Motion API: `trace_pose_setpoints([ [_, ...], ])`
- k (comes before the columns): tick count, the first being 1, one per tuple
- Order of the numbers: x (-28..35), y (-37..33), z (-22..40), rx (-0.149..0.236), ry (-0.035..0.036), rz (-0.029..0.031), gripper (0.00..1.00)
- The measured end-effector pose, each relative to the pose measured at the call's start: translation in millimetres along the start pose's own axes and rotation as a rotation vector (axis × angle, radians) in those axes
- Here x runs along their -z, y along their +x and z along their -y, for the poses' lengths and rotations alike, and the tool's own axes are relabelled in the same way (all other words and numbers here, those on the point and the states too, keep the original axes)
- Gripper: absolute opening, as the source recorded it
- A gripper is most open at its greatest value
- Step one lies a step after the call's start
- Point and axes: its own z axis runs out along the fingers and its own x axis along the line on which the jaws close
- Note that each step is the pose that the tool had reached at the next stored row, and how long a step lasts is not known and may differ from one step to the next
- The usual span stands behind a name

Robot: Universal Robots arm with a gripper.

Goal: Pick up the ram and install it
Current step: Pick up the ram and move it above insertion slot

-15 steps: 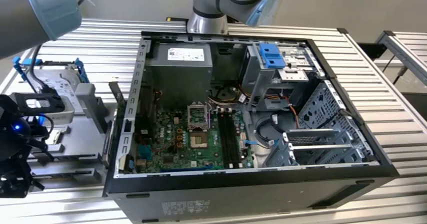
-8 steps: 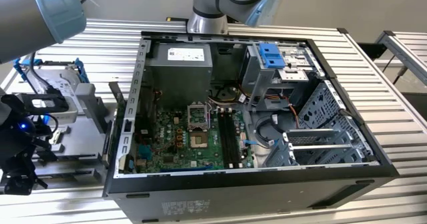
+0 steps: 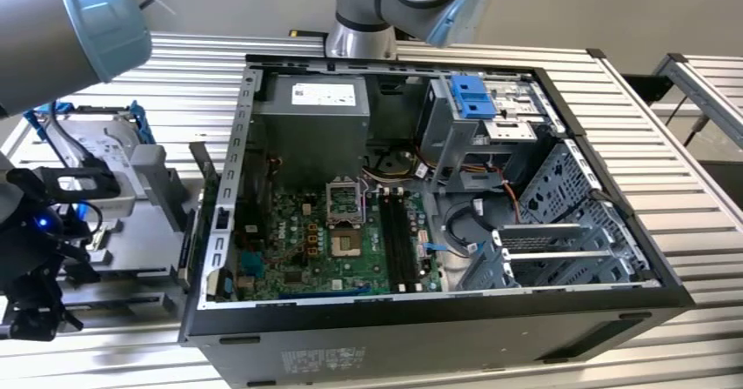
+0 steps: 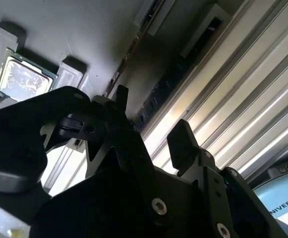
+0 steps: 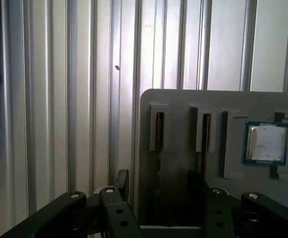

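Note:
My gripper [image 5: 158,182] is open and low over a grey parts tray [image 5: 178,101] that lies on the ribbed metal table. One finger [image 5: 121,179] hangs just off the tray's edge. The other finger [image 5: 196,181] is over the tray. Between them stands the ram [image 5: 159,131], edge-up in a narrow slot. In the second wrist view the ram [image 4: 164,85] is a dark strip with a row of chips, running between the open fingers of the gripper [image 4: 152,110], with a gap on each side. In the exterior view the tray [image 3: 139,189] sits at the left of the open computer case.
A second stick [image 5: 204,133] stands in the neighbouring slot, and a square silver processor [image 5: 266,143] lies beyond it. The open case [image 3: 604,197] holds the motherboard [image 3: 313,232] with black memory slots [image 3: 401,232]. A hard drive with blue brackets [image 3: 93,137] sits behind the tray.

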Motion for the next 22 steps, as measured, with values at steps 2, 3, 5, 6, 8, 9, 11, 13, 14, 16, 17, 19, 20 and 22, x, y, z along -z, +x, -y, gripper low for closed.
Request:
trace_pose_setpoints([
  [2, -1.9, -0.1, -0.1, 0.001, 0.0, -0.0011, 1.0],
  [3, -3.1, 0.0, -0.1, 0.002, 0.0, -0.0017, 1.0],
  [5, -5.0, -0.1, -0.1, 0.004, 0.0001, -0.003, 1.0],
  [6, -5.2, -0.1, -0.1, 0.004, 0.0012, -0.0033, 1.0],
  [8, -5.2, -0.1, -0.1, 0.004, 0.0011, -0.0033, 1.0],
  [9, -5.2, -0.1, -0.1, 0.005, 0.0013, -0.0032, 1.0],
  [11, -5.3, -0.1, -0.1, 0.005, 0.0013, -0.0032, 1.0],
  [13, -5.2, -0.1, -0.1, 0.005, 0.0013, -0.0032, 1.0],
  [14, -5.2, -0.1, -0.1, 0.005, 0.0014, -0.0032, 1.0],
  [16, -5.3, -0.1, -0.1, 0.005, 0.0014, -0.0031, 1.0],
  [17, -5.3, -0.1, -0.1, 0.005, 0.0014, -0.0032, 1.0],
  [19, -5.3, -0.1, -0.1, 0.005, 0.0014, -0.0032, 1.0],
  [20, -5.3, -0.1, -0.1, 0.005, 0.0014, -0.0031, 1.0],
  [22, -5.2, -0.1, -0.1, 0.006, 0.0015, 0.0046, 1.0],
])
